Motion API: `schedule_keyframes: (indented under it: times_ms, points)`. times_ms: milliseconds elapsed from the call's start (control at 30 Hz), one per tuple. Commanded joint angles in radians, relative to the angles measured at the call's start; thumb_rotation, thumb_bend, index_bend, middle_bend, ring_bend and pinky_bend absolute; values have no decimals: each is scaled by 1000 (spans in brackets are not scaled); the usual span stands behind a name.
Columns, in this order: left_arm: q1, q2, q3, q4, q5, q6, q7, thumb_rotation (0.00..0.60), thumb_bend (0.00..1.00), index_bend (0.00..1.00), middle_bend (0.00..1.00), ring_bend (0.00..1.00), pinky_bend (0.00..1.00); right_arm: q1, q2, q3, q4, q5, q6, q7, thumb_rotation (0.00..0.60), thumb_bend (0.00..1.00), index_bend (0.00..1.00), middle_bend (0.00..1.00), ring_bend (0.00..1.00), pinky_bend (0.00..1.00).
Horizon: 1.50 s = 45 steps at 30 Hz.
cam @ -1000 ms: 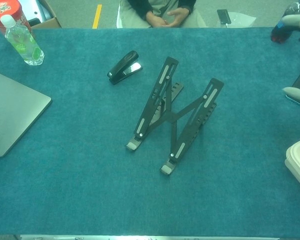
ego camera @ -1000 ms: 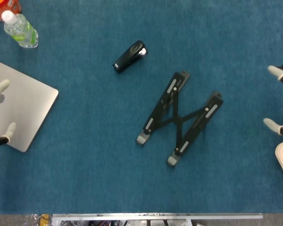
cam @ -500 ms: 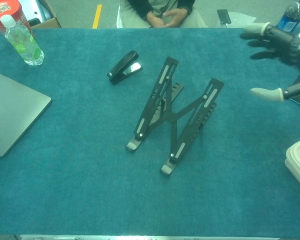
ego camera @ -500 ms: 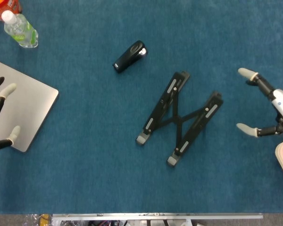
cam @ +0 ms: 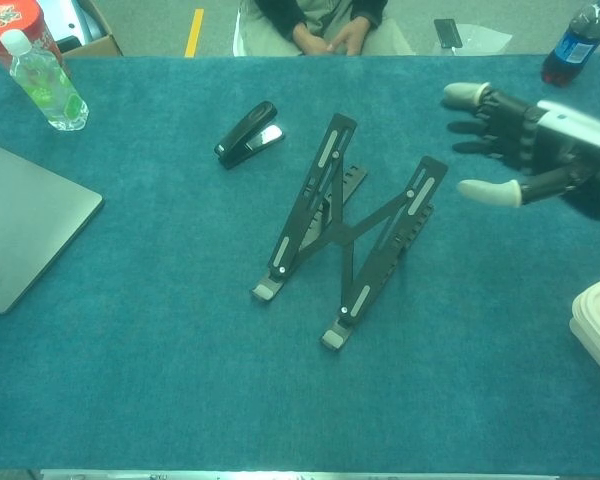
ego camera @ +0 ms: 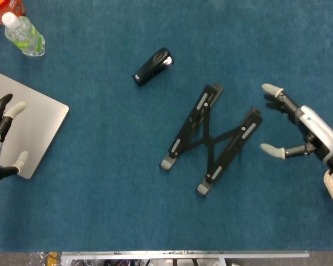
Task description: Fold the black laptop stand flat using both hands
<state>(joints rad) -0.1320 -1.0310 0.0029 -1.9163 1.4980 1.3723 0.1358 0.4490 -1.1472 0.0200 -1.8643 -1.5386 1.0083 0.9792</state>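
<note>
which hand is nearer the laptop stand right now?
Right. The right hand hovers open just off the laptop stand, beside its nearer rail and not touching. The left hand is far across the table, over the laptop.

Black laptop stand [ego camera: 211, 139] and stapler [ego camera: 152, 66] on teal tablecloth [ego camera: 100, 183]

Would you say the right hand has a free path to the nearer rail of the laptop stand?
Probably yes: the right hand is open beside the laptop stand, with only bare table between them.

No label looks readable at this resolution.
</note>
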Motion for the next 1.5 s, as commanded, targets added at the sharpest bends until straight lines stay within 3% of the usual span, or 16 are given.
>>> schedule_keyframes:
  times_ms: [33, 400, 1067, 1500]
  points:
    - [3, 2, 3, 1, 1, 3, -2, 600, 293, 132, 42, 0, 0, 16, -39, -2, 22, 14, -29, 35, 600, 187, 0, 6, 0, 79]
    - [13, 6, 10, 12, 4, 16, -20, 600, 293, 132, 41, 0, 0, 52, -113, 9, 25, -19, -33, 47, 600, 186, 0, 6, 0, 78]
    - [24, 13, 13, 12, 14, 35, -36, 600, 293, 132, 42, 0, 0, 149, -132, 18, -91, -106, -40, 75, 600, 186, 0, 6, 0, 78]
    - [37, 16, 20, 12, 27, 54, -42, 600, 292, 132, 42, 0, 0, 205, -148, -25, -157, -149, -69, 74, 600, 185, 0, 6, 0, 78]
